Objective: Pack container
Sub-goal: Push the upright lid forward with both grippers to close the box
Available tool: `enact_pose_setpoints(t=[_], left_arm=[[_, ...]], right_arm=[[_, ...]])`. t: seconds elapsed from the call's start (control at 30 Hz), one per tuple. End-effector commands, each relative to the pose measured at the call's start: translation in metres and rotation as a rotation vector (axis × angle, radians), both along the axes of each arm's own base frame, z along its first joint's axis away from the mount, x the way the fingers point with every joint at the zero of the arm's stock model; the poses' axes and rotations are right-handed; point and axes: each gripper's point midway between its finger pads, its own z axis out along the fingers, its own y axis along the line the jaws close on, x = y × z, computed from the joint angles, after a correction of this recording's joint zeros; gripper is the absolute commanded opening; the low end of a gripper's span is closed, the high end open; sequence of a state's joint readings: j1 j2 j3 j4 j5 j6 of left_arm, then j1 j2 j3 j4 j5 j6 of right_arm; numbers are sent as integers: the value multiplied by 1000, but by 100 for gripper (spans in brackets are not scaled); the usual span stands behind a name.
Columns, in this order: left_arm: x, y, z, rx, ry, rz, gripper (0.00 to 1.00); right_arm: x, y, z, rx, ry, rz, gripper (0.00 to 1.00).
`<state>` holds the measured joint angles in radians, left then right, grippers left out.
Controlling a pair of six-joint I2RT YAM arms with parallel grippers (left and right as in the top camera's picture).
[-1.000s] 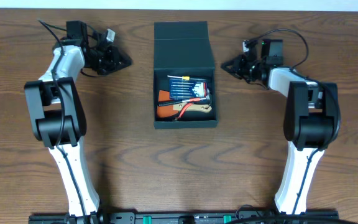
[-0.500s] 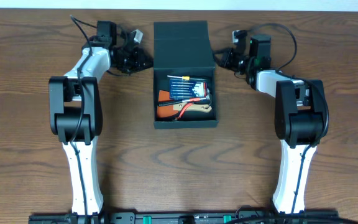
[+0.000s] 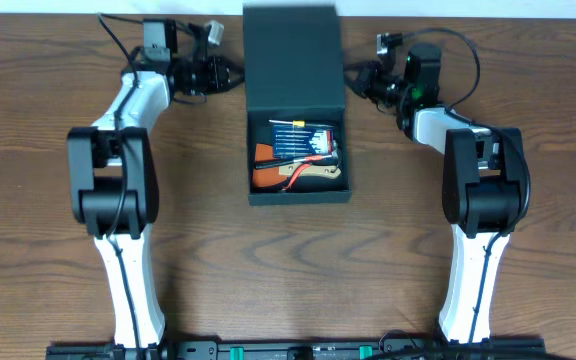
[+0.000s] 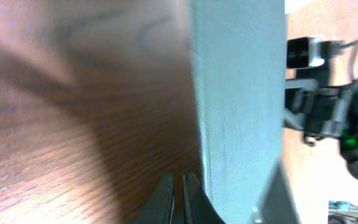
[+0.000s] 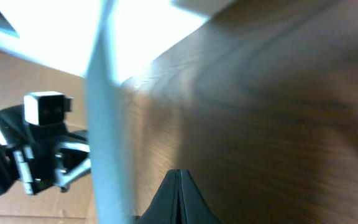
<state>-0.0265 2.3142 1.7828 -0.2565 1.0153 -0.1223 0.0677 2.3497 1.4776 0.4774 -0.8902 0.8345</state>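
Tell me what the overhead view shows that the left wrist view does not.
Only the overhead view shows the tools lying inside the open container. Only the left wrist view shows how the left fingers stand: close together, next to the side of the raised lid. Both views show the lid, the wooden table and the right fingers on the lid's far side.

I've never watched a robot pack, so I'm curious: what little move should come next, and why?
Probably tip the lid forward over the container: the tools already lie inside, the lid stands raised, and the left gripper and right gripper flank it.
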Motion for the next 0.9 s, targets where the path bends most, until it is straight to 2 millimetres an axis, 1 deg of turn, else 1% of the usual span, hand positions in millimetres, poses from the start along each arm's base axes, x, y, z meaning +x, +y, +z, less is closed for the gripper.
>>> enact_pose_setpoints(t=[0.0,0.1,0.17,0.33,0.4,0.47,0.5,0.57,0.63,0.73,0.87], left_arm=[[-9,-7,78,-24,-170,-52,6],[-18,-7,103,-11,-216,-66,6],[-27,-5,113,11,-224,-72,6],[-55,6,122,143,-197,-68,6],[-69,14,126,209,-177,-59,6],[-82,19,132,252,-167,-58,6],[-93,21,140,274,-165,-61,6],[-106,24,151,293,-157,-54,6],[-120,27,164,313,-156,-43,5],[-138,40,177,394,-152,4,6],[-165,54,194,473,-147,50,6]], right_arm=[[-6,14,34,47,-43,83,2],[-11,16,61,57,-90,109,1],[-16,18,81,63,-119,127,1],[-31,21,139,50,-200,150,1],[-39,21,157,30,-222,152,2],[-50,21,175,3,-234,156,2],[-60,20,186,-24,-240,155,1],[-74,19,199,-77,-249,150,1],[-89,15,207,-159,-245,124,2],[-112,3,213,-310,-236,67,2],[-147,-14,230,-479,-240,1,1]])
